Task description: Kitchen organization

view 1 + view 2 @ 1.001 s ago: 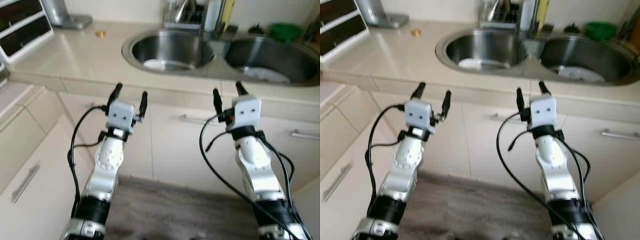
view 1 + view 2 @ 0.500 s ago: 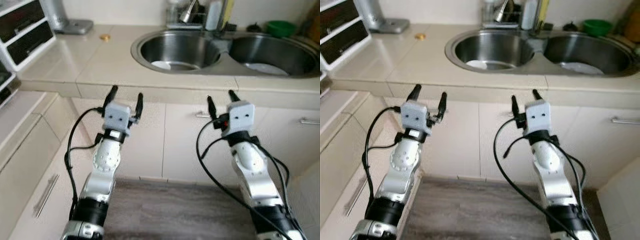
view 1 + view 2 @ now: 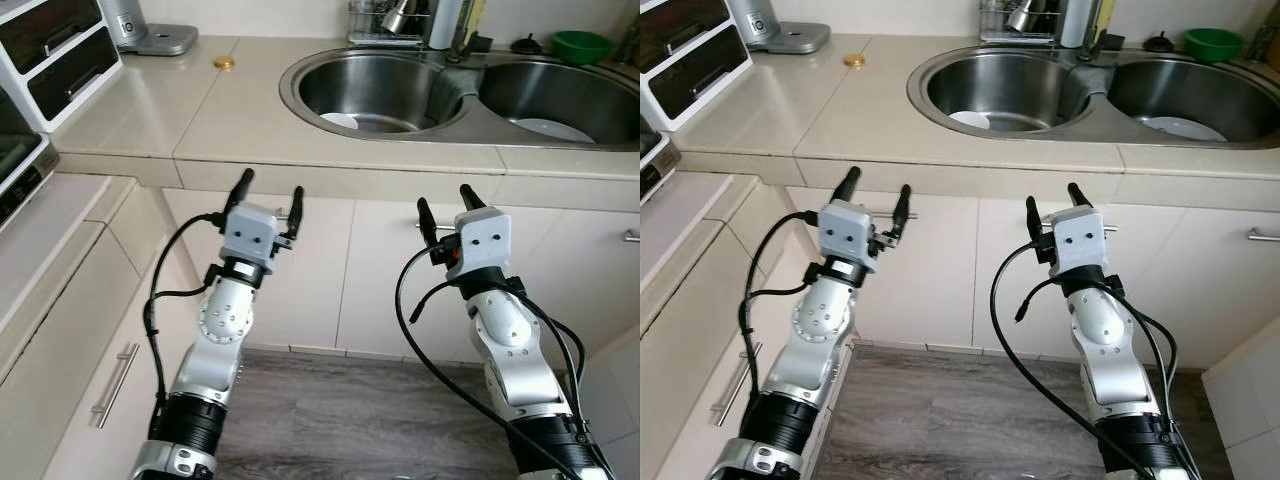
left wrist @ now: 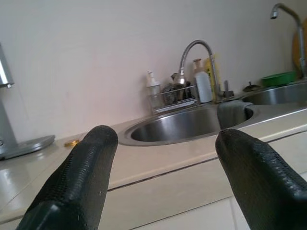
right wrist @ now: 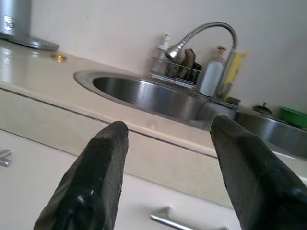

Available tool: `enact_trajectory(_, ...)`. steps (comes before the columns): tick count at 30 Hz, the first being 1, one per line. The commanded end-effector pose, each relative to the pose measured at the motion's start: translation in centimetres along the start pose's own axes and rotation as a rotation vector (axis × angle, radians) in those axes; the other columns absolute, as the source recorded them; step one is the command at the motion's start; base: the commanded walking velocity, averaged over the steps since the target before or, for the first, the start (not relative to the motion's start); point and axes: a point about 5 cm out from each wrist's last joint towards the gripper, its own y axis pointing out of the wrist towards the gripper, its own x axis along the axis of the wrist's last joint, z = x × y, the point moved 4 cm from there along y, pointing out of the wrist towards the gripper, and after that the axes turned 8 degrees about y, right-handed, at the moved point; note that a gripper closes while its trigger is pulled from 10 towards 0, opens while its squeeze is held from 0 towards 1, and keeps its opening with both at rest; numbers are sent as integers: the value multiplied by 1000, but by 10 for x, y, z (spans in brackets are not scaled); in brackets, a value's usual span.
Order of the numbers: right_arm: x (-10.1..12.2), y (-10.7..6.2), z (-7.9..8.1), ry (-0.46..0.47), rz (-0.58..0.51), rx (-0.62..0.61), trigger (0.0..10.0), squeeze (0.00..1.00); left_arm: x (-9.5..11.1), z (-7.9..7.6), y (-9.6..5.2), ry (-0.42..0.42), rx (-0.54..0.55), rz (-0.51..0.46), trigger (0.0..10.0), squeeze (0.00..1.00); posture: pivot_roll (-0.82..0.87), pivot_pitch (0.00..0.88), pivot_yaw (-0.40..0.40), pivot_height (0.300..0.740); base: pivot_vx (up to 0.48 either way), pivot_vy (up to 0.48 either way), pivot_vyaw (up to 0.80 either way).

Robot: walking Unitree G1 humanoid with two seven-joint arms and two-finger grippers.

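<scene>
1. Left gripper (image 3: 268,193): raised in front of the cabinet doors, just below the front edge of the table (image 3: 230,120); jaws released, fingers spread apart with nothing between them. In the left wrist view the two black fingertips (image 4: 86,163) frame the sink rim beyond.
2. Right gripper (image 3: 445,202): held at much the same height, at 3 o'clock from the left gripper and well apart from it; jaws released and empty. It points above a cabinet handle (image 3: 432,226), toward the sink.
3. Double sink (image 3: 470,85): two round steel basins set in the beige table, at 12 o'clock from the grippers. A white plate (image 3: 340,120) lies in the left basin; another white dish (image 3: 545,129) lies in the right basin.
4. Tap (image 5: 211,28): curved steel spout rising behind the divide between the basins.
5. Wire rack (image 3: 1015,17): at the back of the left basin, holding sponges and a pump bottle; a white bottle (image 5: 210,76) and a yellow item stand beside it.
6. Green bowl (image 3: 580,44): at the far back of the table, at 1 o'clock from the right gripper.
7. Small gold disc (image 3: 224,62): lying on the table at 11 o'clock from the left gripper, near a grey appliance base (image 3: 160,40).
8. Drawer unit (image 3: 55,50): white frame with dark fronts, on the table at 10 o'clock.
9. Floor (image 3: 340,420): grey wood-grain boards beneath both arms.
</scene>
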Motion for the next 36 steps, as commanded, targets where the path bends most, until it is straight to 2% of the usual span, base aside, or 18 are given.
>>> enact_trajectory(1,-5,-3,-3,10,31,-11,10000,0,1,-2,0,12,-20,0,10000,0,-103,0,3,740,0,0,0)
enact_trajectory(5,-10,-6,-6,34,57,-26,10000,0,-4,-4,-2,45,-42,22,10000,0,-106,0,4,740,0,0,-400)
enact_trajectory(9,-10,-15,-5,-43,51,1,10000,0,-21,-1,-14,83,-65,118,10000,0,-113,0,11,740,0,0,-200)
enact_trajectory(12,-14,-21,-1,-42,79,35,10000,0,-31,-1,-26,82,-79,181,10000,0,-113,0,11,740,0,0,0)
enact_trajectory(14,-14,-21,-1,-42,79,35,10000,0,-31,-1,-26,82,-79,181,10000,0,-113,0,11,740,0,0,0)
enact_trajectory(15,-18,-25,5,-58,97,71,10000,0,-38,1,-34,88,-86,227,10000,0,-111,0,15,740,0,0,0)
enact_trajectory(16,-18,-25,5,-58,97,71,10000,0,-38,1,-34,88,-86,227,10000,0,-111,0,15,740,0,0,0)
enact_trajectory(17,-26,-33,14,-66,139,130,10000,0,-51,4,-54,92,-95,320,10000,0,-111,0,15,740,0,0,0)
enact_trajectory(18,-30,-36,17,-65,152,142,10000,0,-57,7,-64,93,-87,357,10000,0,-111,0,15,740,0,0,0)
enact_trajectory(20,-32,-38,19,-65,164,143,10000,0,-59,10,-72,92,-73,381,10000,0,-95,0,16,740,0,0,0)
enact_trajectory(28,-36,-43,15,-58,188,138,10000,0,-53,14,-78,98,-52,401,10000,0,-97,0,24,740,0,0,0)
enact_trajectory(36,-38,-46,24,-46,199,210,10000,0,-47,20,-83,94,-17,413,10000,0,-90,0,28,740,0,0,0)
